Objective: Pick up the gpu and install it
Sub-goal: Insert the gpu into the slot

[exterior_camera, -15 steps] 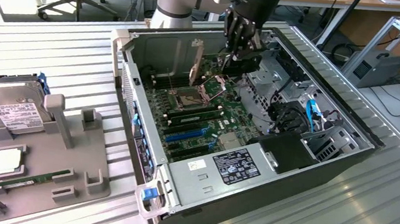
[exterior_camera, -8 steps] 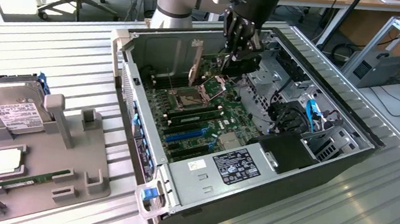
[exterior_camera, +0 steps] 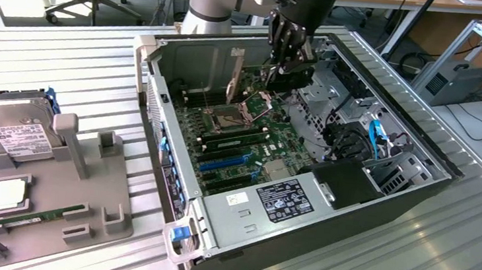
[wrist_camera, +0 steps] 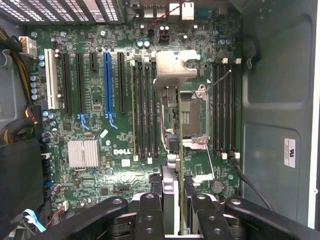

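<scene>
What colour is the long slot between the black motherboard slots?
The slot is blue; the wrist view shows it best.

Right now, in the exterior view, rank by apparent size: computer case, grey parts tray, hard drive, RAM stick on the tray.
1. computer case, clearly largest
2. grey parts tray
3. hard drive
4. RAM stick, about as long as the drive but far thinner, so smallest in area

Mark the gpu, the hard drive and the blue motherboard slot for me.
gpu (wrist_camera: 170, 205): wrist view, the edge facing the camera.
hard drive (exterior_camera: 20, 135): exterior view, middle of its white label.
blue motherboard slot (wrist_camera: 107, 82): wrist view, midway along its length.
</scene>
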Robot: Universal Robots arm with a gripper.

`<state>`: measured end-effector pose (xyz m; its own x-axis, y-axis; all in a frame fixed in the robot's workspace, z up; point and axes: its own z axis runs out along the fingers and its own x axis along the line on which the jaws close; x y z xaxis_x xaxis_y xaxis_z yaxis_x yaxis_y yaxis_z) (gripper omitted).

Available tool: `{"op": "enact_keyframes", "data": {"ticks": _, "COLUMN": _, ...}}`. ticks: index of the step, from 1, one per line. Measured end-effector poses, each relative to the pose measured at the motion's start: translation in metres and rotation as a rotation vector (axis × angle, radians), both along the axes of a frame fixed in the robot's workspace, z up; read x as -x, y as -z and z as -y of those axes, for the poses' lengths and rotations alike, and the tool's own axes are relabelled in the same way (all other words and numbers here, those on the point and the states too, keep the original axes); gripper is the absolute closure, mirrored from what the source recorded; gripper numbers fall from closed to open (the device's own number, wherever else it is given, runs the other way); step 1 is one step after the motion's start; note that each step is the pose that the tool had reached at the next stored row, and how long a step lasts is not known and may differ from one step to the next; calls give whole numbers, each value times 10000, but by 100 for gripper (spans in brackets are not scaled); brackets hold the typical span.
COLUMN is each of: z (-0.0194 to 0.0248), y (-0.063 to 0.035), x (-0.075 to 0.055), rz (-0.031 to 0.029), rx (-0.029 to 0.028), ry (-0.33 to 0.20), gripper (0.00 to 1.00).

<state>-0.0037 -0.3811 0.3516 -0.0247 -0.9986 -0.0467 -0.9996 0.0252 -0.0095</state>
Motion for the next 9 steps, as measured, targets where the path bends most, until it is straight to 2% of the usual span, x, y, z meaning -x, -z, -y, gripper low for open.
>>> {"op": "enact_keyframes", "data": {"ticks": 9, "z": 22, "y": 4, "x": 27, "rz": 0, "rx": 0, "ry": -1, "gripper": 73}}
